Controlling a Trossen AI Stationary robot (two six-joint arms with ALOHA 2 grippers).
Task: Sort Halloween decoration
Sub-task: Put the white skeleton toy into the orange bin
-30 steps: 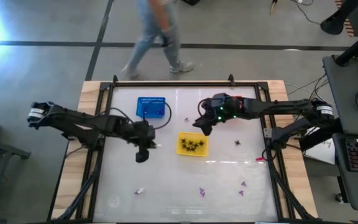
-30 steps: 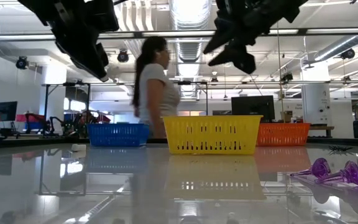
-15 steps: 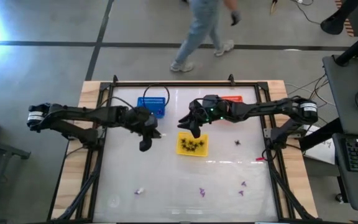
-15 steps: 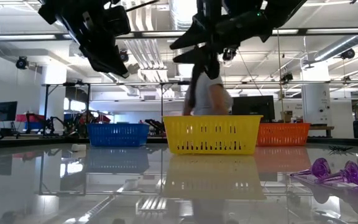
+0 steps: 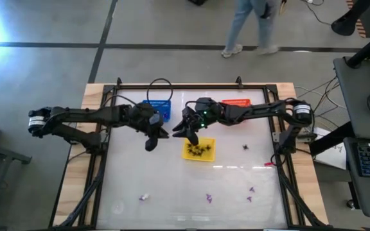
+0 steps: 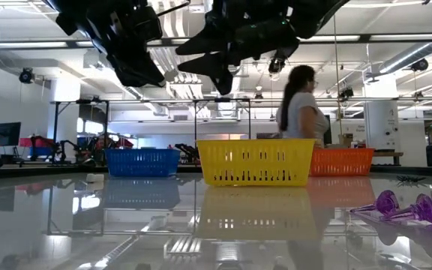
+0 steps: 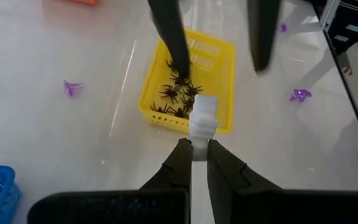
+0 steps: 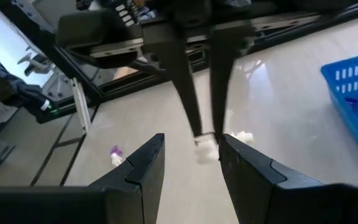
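A white trinket [image 7: 202, 119] of the Halloween decoration hangs above the table with my left gripper [image 7: 199, 144] shut on it, just off the far-left corner of the yellow basket [image 7: 224, 60]. That basket holds several black spiders [image 7: 178, 93]. My right gripper [image 5: 186, 133] hovers open over the basket's far-left corner, pointing at the left gripper; its fingers [image 7: 168, 37] touch nothing. The blue basket [image 5: 158, 109] and orange basket [image 5: 237, 102] stand near the far edge. Purple trinkets [image 5: 208, 197] lie loose near the front. My left gripper pinches the white trinket by its near end [image 7: 199, 135] between its two fingertips. The fingers slant down toward the yellow basket. Most of the trinket sticks out past the fingertips, lifted clear of the table.
Loose on the table are a white trinket [image 5: 144, 197], purple ones [image 5: 250, 191] and a black spider [image 5: 245, 148]. In the low view, purple trinkets [image 6: 396, 205] lie at the right. A person [image 6: 300, 112] walks past behind the table's far edge.
My left gripper has carried the white trinket toward the far edge and slightly right, closer to the yellow basket. My right gripper has moved toward the table's left, over the basket's corner, rolling as it went. The person has walked from left to right behind the table.
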